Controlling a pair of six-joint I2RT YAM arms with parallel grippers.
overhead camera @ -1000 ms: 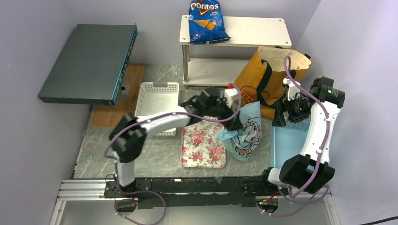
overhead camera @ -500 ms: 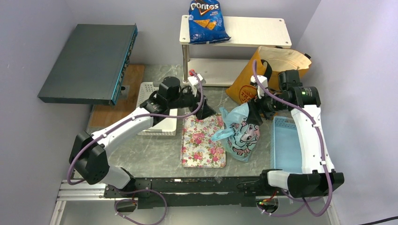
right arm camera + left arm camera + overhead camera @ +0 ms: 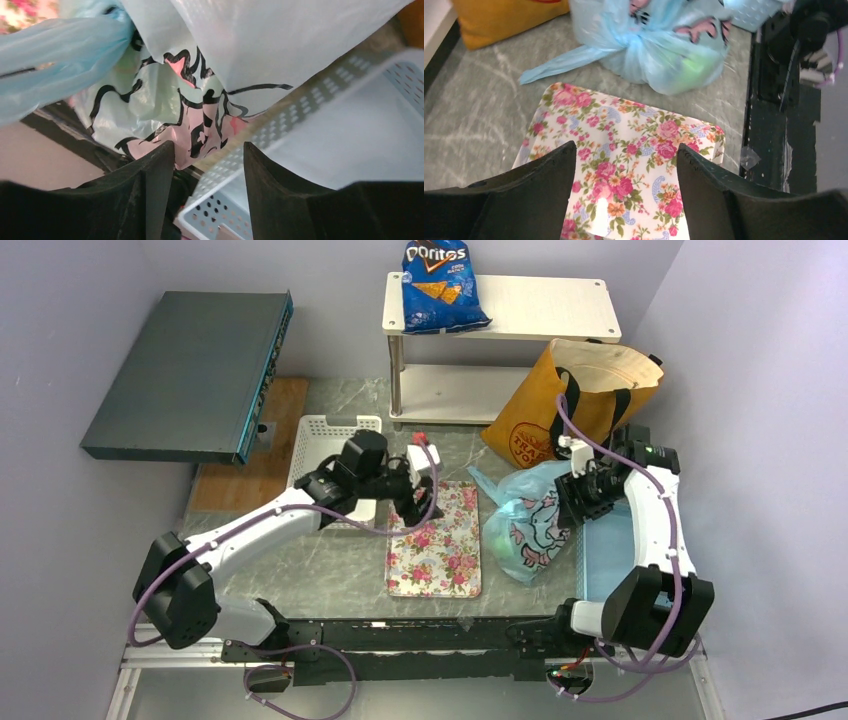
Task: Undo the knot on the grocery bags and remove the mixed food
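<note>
Left pincer (image 3: 624, 155): released, over floral tray (image 3: 644, 125).
Right pincer (image 3: 207, 150): jaws apart against the bag, nothing clamped.
Bag (image 3: 525, 530): light-blue, cartoon-printed, on worktop (image 3: 340, 570) beside tray (green fruit (image 3: 691, 70) shows through).
Knot (image 3: 634, 47): twisted, still tied.
Tote (image 3: 545, 405): orange, black straps, behind.

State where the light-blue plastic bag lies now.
In the top view, the light-blue plastic bag lies right of centre, between the floral tray and the blue basket.

Light-blue cartoon bag (image 3: 530, 525) lies knotted, green fruit (image 3: 694, 70) showing through; orange tote (image 3: 530, 402) stands upright behind it
</note>
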